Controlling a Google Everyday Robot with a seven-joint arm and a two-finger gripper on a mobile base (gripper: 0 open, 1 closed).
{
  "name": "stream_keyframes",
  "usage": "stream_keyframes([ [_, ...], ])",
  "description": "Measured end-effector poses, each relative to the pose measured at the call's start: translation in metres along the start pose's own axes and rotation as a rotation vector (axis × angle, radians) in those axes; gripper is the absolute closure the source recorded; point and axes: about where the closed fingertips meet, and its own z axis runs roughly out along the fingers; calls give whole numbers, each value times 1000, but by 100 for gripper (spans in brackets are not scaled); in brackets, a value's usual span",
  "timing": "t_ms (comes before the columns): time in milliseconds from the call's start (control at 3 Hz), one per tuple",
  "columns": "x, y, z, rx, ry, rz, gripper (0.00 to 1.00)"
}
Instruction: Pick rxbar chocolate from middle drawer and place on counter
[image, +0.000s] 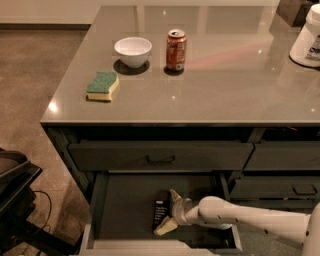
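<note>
The rxbar chocolate (159, 213), a small black bar with white lettering, lies flat on the floor of the open middle drawer (125, 205) below the counter (210, 90). My gripper (169, 212) reaches into the drawer from the right on a white arm. Its two pale fingers are spread apart: one fingertip (174, 194) sits just behind the bar's far end, the other near its front end. The bar lies at the fingertips, still resting on the drawer floor.
On the counter stand a white bowl (133, 51), a red soda can (176, 49), a green-and-yellow sponge (102, 85) and a white container (307, 37) at the right edge. A closed drawer front with a black handle (160, 160) overhangs the open drawer. Dark equipment (15, 200) stands at the lower left.
</note>
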Motion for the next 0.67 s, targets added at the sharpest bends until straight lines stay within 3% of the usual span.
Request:
stream_keyframes([
  [333, 0, 0, 0, 0, 0, 0, 18],
  [667, 0, 0, 0, 0, 0, 0, 42],
])
